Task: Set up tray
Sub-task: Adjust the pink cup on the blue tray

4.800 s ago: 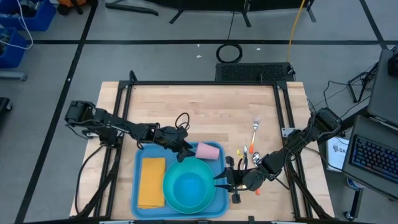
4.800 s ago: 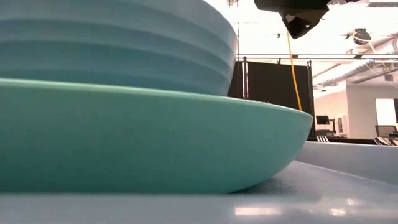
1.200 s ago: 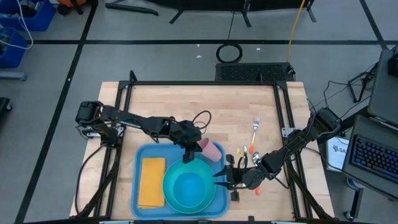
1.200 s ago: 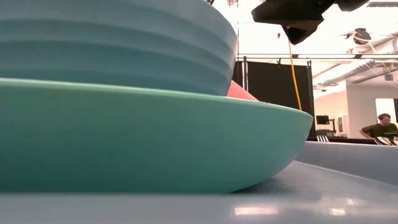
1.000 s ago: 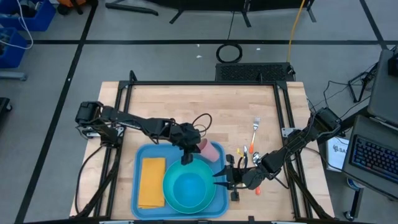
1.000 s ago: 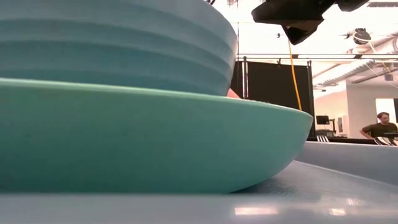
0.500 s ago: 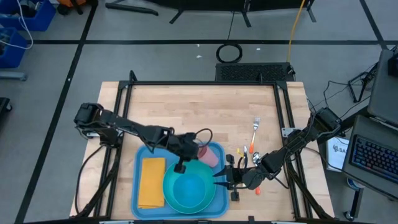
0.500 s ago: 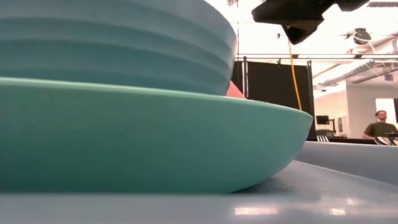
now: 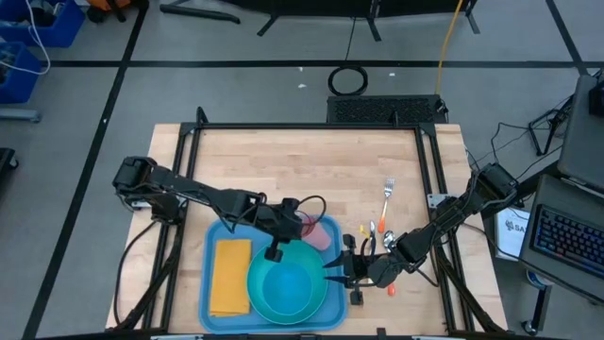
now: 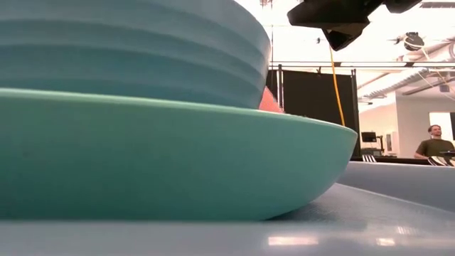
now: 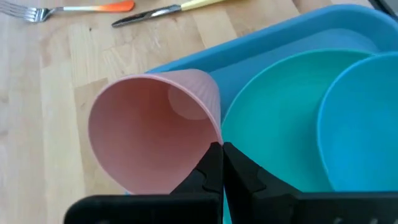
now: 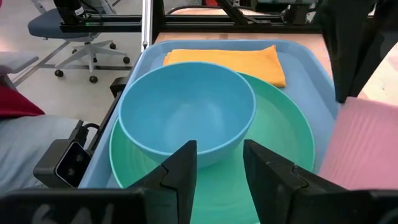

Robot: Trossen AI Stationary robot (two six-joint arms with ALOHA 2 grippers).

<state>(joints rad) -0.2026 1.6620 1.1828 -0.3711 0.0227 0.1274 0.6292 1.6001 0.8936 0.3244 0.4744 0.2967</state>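
Your low view is blocked on the left and in the middle: the turquoise plate (image 10: 178, 163) and the blue bowl (image 10: 135, 50) stacked on it fill that part, leaving a sliver of the pink cup (image 10: 269, 102) behind the plate's rim and a person (image 10: 431, 142) far off in the room. From above you see the blue tray (image 9: 215, 247) at the near middle of the table (image 9: 311, 165), with the orange napkin (image 9: 230, 276) lying flat in its left part and the plate and bowl in its right part, the plate's edge close to the tray's right rim. The left claw (image 9: 304, 228) reaches over the tray's far right corner, its fingers (image 11: 211, 168) pinched together on the cup's rim; the cup lies tilted on its side, mouth toward that wrist camera, but you cannot tell whether it rests on the tray's rim or is lifted clear. The right claw (image 9: 342, 269) sits just beside the tray's right edge, fingers (image 12: 180, 165) spread apart and gripping nothing. The left wrist view shows clearly the fork (image 11: 68, 9) with its orange handle and the knife (image 11: 168, 9) on bare wood beyond the tray. The far half of the table lies open.
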